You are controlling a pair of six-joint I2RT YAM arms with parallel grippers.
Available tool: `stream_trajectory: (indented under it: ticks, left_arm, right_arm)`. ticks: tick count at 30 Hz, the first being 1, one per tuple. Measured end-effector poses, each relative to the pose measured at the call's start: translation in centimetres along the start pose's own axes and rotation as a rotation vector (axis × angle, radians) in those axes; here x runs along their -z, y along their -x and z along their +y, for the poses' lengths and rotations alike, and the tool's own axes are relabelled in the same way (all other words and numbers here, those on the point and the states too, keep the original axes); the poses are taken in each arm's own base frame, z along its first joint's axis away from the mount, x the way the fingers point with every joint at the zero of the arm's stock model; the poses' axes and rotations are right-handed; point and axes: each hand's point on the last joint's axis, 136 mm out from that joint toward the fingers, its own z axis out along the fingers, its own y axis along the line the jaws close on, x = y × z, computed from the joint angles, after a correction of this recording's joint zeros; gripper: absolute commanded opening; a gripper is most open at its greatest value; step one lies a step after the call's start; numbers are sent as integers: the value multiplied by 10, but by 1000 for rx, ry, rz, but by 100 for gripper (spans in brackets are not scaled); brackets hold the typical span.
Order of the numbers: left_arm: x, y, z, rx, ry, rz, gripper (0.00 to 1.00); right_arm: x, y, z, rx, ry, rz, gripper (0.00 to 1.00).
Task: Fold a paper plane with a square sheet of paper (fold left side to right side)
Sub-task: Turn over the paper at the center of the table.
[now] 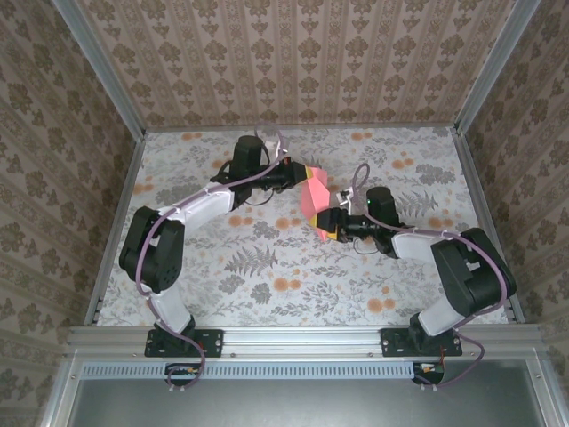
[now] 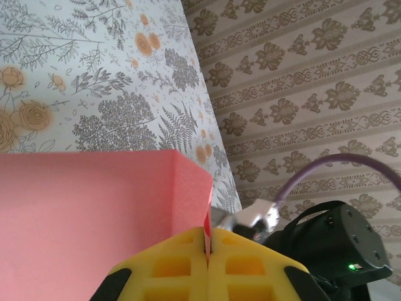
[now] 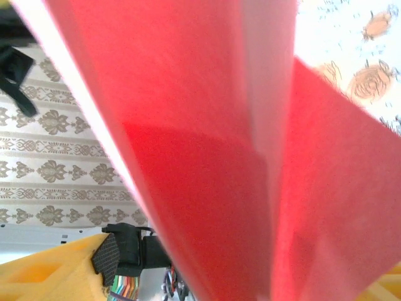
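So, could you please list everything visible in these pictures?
sheet of paper: one, salmon-pink, partly folded, held up over the table's middle
tablecloth: one, pale with grey leaves and orange flowers, covering the table
walls: three, beige patterned wallpaper, around the table
metal rail: one, grey, along the near edge
left gripper: one, yellow pads, shut on the sheet of paper
right gripper: one, yellow pads, open around the paper's near end

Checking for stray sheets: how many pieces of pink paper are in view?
1. The pink sheet is mid-table, pinched by the left gripper, its near end at the right gripper.
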Motion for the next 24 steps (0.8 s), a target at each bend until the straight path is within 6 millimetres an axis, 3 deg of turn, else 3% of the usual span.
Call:
stream_trajectory:
  ticks: [9,15,18,24]
  left_arm:
    - [0,-2,2,10,-6,-1,4]
    - [0,-6,6,21,-2,6,6]
    - [-1,-7,7,21,-4,9,11]
    - [3,-11,15,23,13,12,31]
  right_arm:
    - [17,18,16,59,19,-69,53]
    - [21,21,20,86,21,-82,32]
    - [22,21,21,89,19,-83,22]
    - [26,17,20,99,-8,-78,16]
